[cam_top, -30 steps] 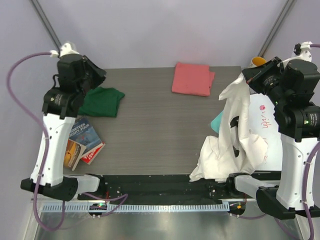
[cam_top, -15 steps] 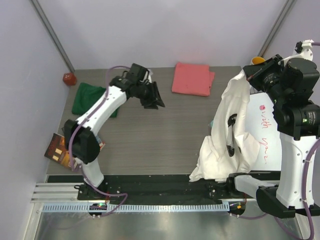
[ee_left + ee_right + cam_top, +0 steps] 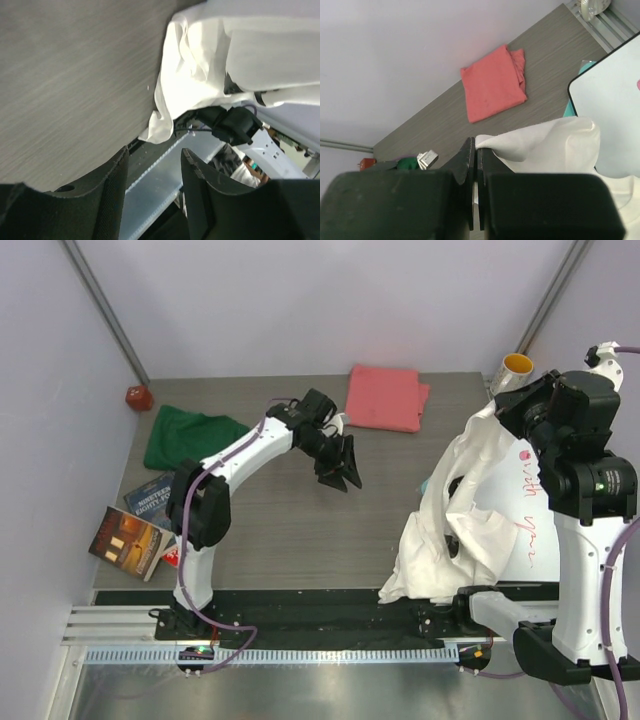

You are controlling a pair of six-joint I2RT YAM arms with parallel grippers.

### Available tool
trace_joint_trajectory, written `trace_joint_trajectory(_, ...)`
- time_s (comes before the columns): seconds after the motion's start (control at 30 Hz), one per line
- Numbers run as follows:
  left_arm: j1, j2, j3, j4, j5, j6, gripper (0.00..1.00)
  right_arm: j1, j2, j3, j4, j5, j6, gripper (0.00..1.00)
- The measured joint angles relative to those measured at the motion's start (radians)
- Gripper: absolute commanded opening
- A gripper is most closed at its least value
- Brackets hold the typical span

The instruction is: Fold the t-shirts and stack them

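High at the table's right edge, my right gripper (image 3: 497,406) (image 3: 476,143) is shut on a fold of the large white t-shirt (image 3: 455,520) (image 3: 545,145). The shirt hangs from it down to the table's near right corner. My left gripper (image 3: 342,472) (image 3: 152,156) is open and empty over the middle of the table, pointing towards the white t-shirt (image 3: 200,65). The coral-pink t-shirt (image 3: 385,398) (image 3: 492,90) lies folded at the far edge. At the far left the dark green t-shirt (image 3: 190,436) lies loosely bunched.
Books (image 3: 135,533) lie at the near left edge and a small red object (image 3: 138,397) in the far left corner. A white board with red writing (image 3: 530,502) and a yellow-rimmed cup (image 3: 517,366) are at the right. A teal sheet (image 3: 568,108) peeks from under the board.
My left arm swung from above the green t-shirt out to the table's middle while its jaws opened. The right gripper kept its hold on the white t-shirt, which swayed a little.
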Motion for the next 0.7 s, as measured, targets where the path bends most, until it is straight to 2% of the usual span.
trace_joint_trajectory(0.13, -0.060, 0.045, -0.015, -0.001, 0.063, 0.005, 0.46, 0.000, 0.006, -0.030, -0.016, 0.010, 0.000, 0.01)
trace_joint_trajectory(0.3, -0.212, 0.185, 0.082, 0.014, 0.148, 0.028, 0.46, 0.000, 0.022, -0.026, -0.043, 0.017, -0.003, 0.01)
trace_joint_trajectory(0.4, -0.266, 0.208, 0.085, 0.021, 0.196, 0.026, 0.46, 0.000, 0.022, -0.018, -0.064, 0.035, -0.016, 0.01)
trace_joint_trajectory(0.7, -0.281, 0.235, 0.155, 0.051, 0.248, 0.021, 0.45, 0.000, 0.011, -0.005, -0.098, 0.068, -0.042, 0.01)
